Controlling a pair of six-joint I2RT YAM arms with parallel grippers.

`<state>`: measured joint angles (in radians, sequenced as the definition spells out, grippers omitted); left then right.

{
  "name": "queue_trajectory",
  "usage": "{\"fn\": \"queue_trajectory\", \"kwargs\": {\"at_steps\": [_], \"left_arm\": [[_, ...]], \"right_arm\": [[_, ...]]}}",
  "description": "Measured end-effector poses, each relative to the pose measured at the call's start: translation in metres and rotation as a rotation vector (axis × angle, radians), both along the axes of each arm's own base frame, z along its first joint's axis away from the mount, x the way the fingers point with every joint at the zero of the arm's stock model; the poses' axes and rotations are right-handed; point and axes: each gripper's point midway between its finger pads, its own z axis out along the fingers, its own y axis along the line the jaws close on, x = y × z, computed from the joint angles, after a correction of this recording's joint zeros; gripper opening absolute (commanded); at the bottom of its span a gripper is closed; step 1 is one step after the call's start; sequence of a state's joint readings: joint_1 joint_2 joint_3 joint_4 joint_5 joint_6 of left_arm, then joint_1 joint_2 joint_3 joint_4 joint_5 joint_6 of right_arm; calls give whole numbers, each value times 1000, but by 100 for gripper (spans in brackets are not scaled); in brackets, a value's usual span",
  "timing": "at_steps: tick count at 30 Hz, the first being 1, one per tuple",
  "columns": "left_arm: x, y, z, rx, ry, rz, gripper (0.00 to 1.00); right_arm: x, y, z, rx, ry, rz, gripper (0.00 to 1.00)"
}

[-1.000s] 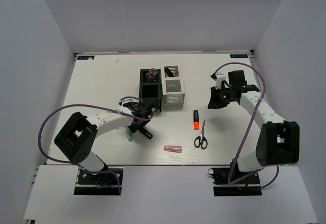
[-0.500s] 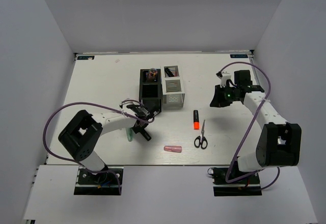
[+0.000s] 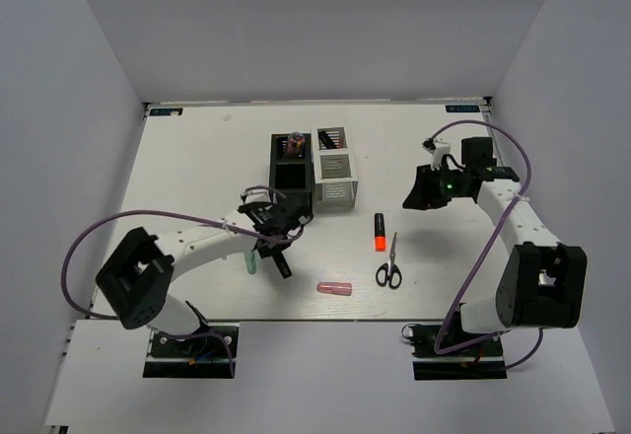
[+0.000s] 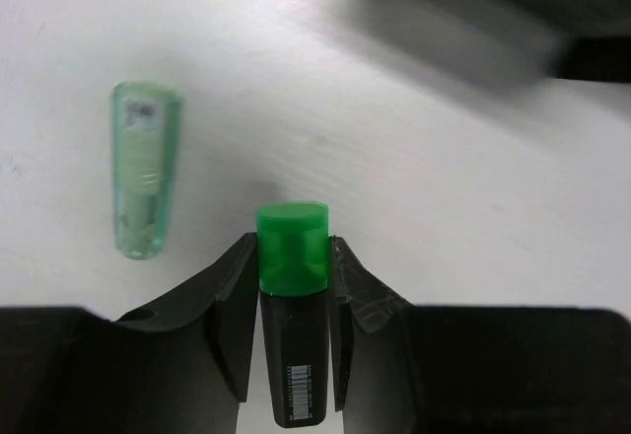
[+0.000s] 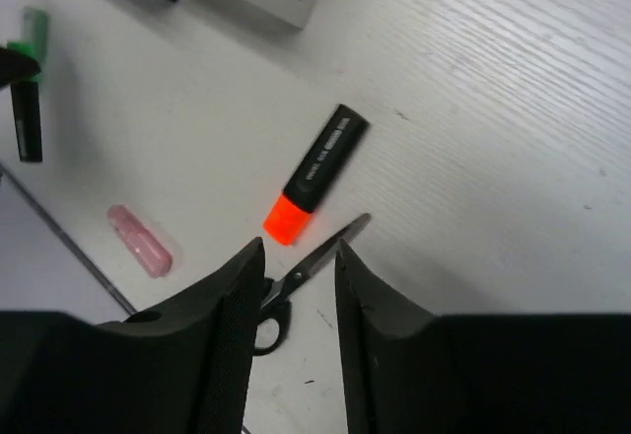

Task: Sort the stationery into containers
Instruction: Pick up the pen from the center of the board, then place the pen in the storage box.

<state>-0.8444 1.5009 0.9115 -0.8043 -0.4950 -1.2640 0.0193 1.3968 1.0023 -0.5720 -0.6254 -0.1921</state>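
One pale green tube is seen lying on the counter. Just right of it, one green-and-black highlighter is gripped between the left fingers. Beyond, one black organiser and one white organiser are set side by side. One pink tube, one orange-and-black highlighter and one pair of scissors are laid farther right. The right fingers are held apart, empty.

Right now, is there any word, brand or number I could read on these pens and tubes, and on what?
No text reads clearly.
On the green-capped black highlighter: a barcode with tiny digits, too small to read.
On the pale green translucent tube: a small printed label, blurred.
On the orange-tipped black highlighter: white lettering along the barrel, too small to read.
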Motion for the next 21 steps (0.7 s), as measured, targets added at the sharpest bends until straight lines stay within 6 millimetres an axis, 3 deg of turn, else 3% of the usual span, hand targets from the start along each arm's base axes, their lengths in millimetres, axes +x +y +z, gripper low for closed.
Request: {"fn": "queue_trajectory", "kwargs": {"at_steps": [2,3,7,10,13,14,16,17,19,21], "left_arm": [[9,-14,31,-22,-55,-105,0],[16,-23,51,-37,-95,-165,0],[47,-60,137,-109,-317,-397,0],[66,-83,186,-127,-498,-588,0],[91,-104,211,-109,-627,-733,0],[103,-112,216,-97,-660,-768,0],[131,-128,225,-82,-718,-819,0],[145,-137,229,-80,-749,-836,0],[171,-151,232,-68,-806,-865,0],[196,-160,225,-56,-833,-882,0]], "right_arm": [[-9,7,3,36,-7,77,8],[-19,12,6,70,3,141,0],[-38,29,22,191,29,349,1],[-39,36,29,264,34,446,30],[-43,36,23,276,51,457,48],[-46,35,19,260,47,451,59],[-53,30,6,200,13,427,70],[-56,25,0,156,-5,408,81],[-59,16,-6,67,-49,357,87],[-46,7,-1,-14,-135,301,90]]}}
